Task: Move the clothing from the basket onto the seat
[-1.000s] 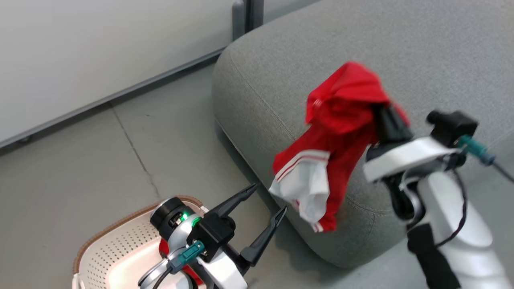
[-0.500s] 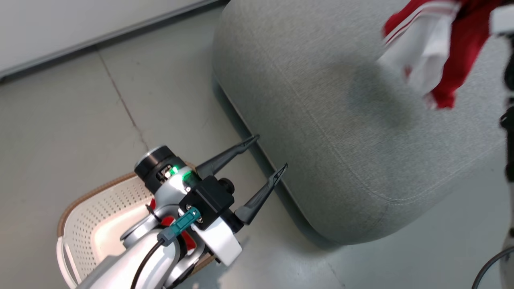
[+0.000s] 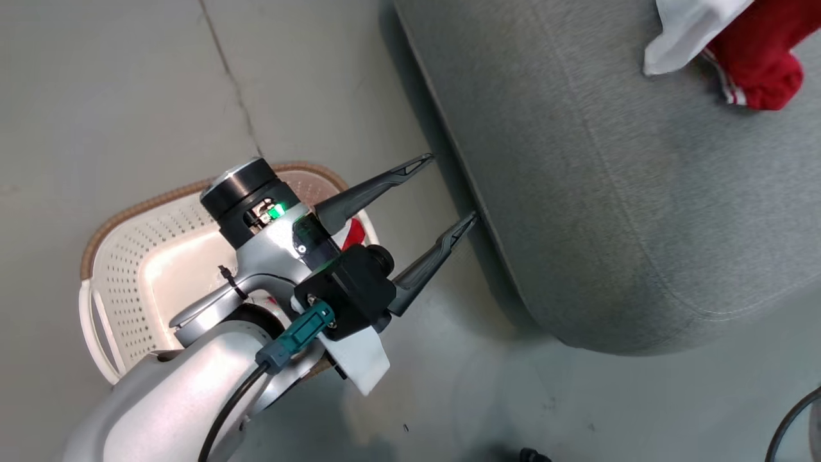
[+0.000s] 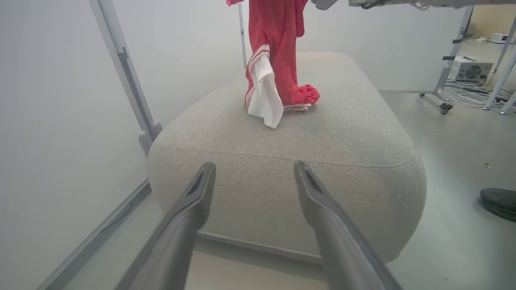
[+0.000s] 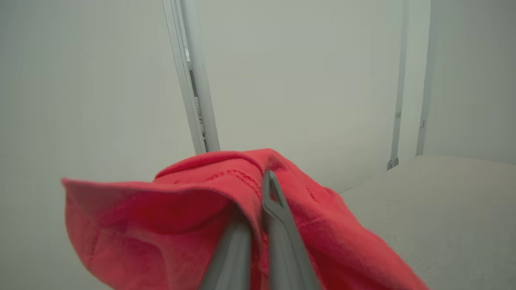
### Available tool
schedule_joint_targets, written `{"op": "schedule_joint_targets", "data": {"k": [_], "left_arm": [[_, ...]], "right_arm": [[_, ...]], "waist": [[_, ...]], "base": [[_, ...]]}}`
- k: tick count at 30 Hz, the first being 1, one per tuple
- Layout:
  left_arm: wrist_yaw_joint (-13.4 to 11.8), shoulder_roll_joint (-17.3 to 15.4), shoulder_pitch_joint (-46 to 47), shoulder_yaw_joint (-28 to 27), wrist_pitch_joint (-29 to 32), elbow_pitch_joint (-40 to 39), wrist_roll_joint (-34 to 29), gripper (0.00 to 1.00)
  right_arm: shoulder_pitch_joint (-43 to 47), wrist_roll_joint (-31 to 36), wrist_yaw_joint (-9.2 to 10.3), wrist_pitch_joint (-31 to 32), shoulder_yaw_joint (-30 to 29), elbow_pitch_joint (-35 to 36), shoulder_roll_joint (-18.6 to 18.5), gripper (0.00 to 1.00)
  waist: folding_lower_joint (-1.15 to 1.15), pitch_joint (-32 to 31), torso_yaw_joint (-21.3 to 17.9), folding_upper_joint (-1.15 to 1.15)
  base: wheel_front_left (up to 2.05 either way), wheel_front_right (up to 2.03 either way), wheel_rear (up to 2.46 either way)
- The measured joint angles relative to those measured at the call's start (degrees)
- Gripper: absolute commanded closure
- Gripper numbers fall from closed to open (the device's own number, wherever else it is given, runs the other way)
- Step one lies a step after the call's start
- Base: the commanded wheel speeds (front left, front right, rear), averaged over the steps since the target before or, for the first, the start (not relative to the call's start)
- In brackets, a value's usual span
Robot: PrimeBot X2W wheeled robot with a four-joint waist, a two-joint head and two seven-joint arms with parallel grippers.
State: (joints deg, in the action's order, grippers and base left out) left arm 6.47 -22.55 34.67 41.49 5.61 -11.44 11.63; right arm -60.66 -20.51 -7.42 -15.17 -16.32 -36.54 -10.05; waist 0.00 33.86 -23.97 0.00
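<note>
Two bits of red show from the head camera. The clothing (image 3: 757,58) sits at the top right corner on the seat (image 3: 609,192), cut off by the edge. A small red scrap (image 3: 351,232) peeks out of the basket (image 3: 115,256) behind the left gripper (image 3: 452,186). A second ago the clothing hung in the air by the seat's front edge. The camera has turned since then, but the low end now rests on top of the seat. So this piece is nearly there and just needs letting go, and more waits in the basket.

From the left wrist, the left gripper's fingers stand wide apart with nothing between them, pointing at the end of the seat. The clothing hangs down from above, its white end touching the cushion. A dark lump (image 4: 500,201) on the floor at the right edge might be a shoe; too little shows.

From the right wrist, the right gripper (image 5: 264,189) is squeezed tight on a red fold, and the rest of the cloth droops out of sight
</note>
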Motion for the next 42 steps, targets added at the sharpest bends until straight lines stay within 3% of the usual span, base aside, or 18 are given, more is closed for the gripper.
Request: {"op": "schedule_joint_targets", "data": {"k": [11,12,13,14,21,27,36,42], "left_arm": [[-0.21,-1.36,0.59,0.24,0.65,-0.54,-0.48,0.0],[-0.29,-1.54,0.54,0.21,0.65,-0.49,-0.46,0.0],[-0.47,-1.66,0.53,0.18,0.54,-0.45,-0.44,0.0],[-0.47,-1.65,0.49,0.19,0.35,-0.34,-0.41,0.0],[-1.13,-0.45,-0.54,0.49,-2.01,1.54,0.75,0.0],[-2.61,0.15,-2.68,-0.16,-4.34,3.42,2.2,0.0],[-7.82,1.94,-8.26,-3.65,-9.68,6.87,5.83,0.0],[-11.21,3.34,-12.2,-6.02,-13.06,8.76,8.23,0.0]], "right_arm": [[6.21,-0.15,0.0,0.0,-4.23,-11.41,2.57,1.0],[6.22,-0.13,0.0,0.01,-4.55,-12.26,2.81,0.68],[6.2,0.12,0.0,0.01,-4.82,-12.48,3.01,0.03],[6.17,0.64,-0.01,0.0,-5.12,-12.73,2.86,0.0],[9.66,3.11,-0.01,0.0,-4.89,-15.33,1.46,0.0],[14.71,3.54,-0.02,0.01,-1.8,-13.19,1.34,0.0],[26.18,4.07,-0.02,0.0,2.2,-2.09,2.55,0.0],[32.93,6.0,-0.01,0.0,3.94,7.0,3.37,0.0]], "waist": [[0.0,5.73,2.71,0.0],[0.0,5.71,2.66,0.0],[0.0,5.61,2.59,0.0],[0.0,5.4,2.54,0.0],[0.0,2.01,2.48,0.0],[0.0,-1.54,2.47,0.0],[0.0,-8.78,3.84,0.0],[0.0,-12.83,7.56,0.0]], "base": [[0.0,0.0,0.0],[0.0,0.0,0.0],[0.0,0.0,0.0],[0.0,0.0,0.0],[0.0,0.0,0.0],[0.0,0.0,0.0],[0.0,0.0,0.0],[0.0,0.0,0.0]]}}
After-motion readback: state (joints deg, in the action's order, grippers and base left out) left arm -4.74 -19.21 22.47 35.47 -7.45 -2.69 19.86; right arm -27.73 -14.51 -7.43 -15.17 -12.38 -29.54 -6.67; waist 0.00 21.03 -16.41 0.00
